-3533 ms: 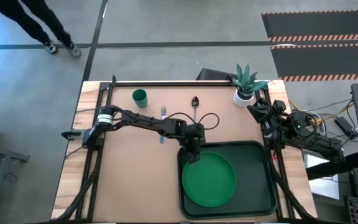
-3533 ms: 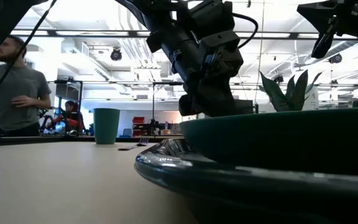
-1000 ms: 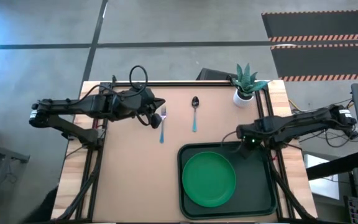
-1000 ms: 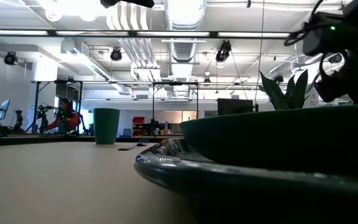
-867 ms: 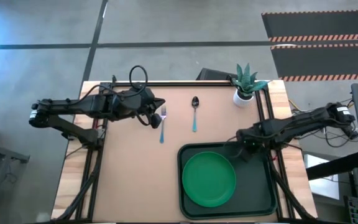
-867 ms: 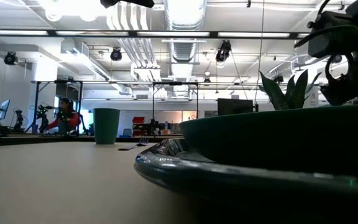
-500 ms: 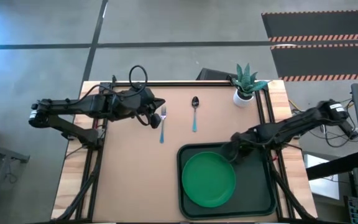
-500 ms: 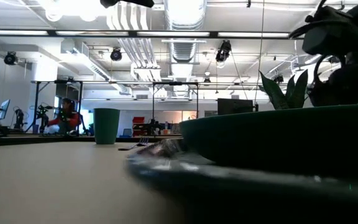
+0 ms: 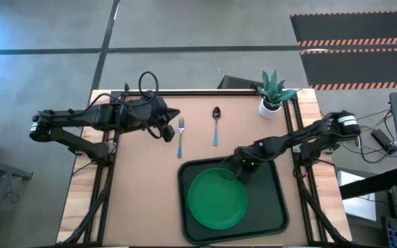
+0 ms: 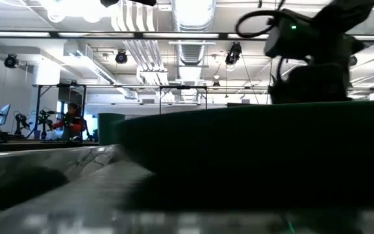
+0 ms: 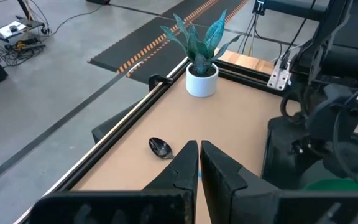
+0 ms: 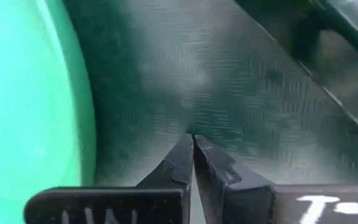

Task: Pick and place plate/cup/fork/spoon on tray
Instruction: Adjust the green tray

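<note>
The dark green tray (image 9: 278,207) lies on the table at the near middle, with the bright green plate (image 9: 217,198) flat inside it. My right gripper (image 9: 242,170) is shut, its tips down on the tray floor beside the plate's far right rim (image 12: 55,93). The fork (image 9: 180,134) and the spoon (image 9: 216,124) lie on the bare table beyond the tray. My left gripper (image 9: 176,113) hangs shut above the table's far left, left of the fork. The cup is hidden under the left arm. My right gripper presses its shut fingertips (image 12: 182,155) on the tray's floor (image 12: 197,112), near the tray's far edge and just right of the plate. The fingers come slanting down from the table's right side. The tray lies flat on the table.
A white pot with a spiky plant (image 9: 271,95) stands at the far right corner. Black frame rails (image 9: 109,172) run along the table's left and right sides. Bare table lies left of the tray. People (image 10: 70,120) show in the room behind.
My right gripper has swung toward the table's near side and slightly left, and sunk far down onto the tray, staying shut. The tray, with the plate in it, has slid along the table toward the left edge with it. In the low view the tray and plate now fill about the lower half of the picture.
</note>
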{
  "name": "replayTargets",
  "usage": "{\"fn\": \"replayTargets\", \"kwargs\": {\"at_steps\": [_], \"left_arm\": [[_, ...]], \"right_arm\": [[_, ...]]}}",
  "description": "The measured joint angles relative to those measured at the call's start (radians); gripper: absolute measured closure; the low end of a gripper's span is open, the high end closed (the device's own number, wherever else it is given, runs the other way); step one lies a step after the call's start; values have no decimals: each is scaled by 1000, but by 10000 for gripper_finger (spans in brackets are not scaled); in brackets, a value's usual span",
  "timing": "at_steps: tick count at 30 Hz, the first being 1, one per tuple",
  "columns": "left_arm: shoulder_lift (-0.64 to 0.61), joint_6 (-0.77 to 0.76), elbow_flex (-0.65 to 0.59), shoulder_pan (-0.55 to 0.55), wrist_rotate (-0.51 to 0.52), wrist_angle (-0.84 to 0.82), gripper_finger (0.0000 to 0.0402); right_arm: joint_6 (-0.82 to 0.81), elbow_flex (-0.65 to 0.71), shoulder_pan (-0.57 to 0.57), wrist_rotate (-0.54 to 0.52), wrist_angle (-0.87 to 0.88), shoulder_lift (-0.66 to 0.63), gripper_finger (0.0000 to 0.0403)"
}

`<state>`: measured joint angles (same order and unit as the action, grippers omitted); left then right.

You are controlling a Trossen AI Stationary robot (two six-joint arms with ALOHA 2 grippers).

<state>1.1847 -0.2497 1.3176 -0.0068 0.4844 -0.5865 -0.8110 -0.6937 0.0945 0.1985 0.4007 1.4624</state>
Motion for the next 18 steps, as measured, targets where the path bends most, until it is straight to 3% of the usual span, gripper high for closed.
{"fn": "replayTargets", "kwargs": {"at_steps": [8, 18], "left_arm": [[1, -2, -3, 0, -41, -15, 402], [4, -6, -15, 0, -13, -44, 402]], "right_arm": [[120, -73, -40, -37, 42, 17, 394], [58, -71, -43, -191, 278, -230, 394]]}}
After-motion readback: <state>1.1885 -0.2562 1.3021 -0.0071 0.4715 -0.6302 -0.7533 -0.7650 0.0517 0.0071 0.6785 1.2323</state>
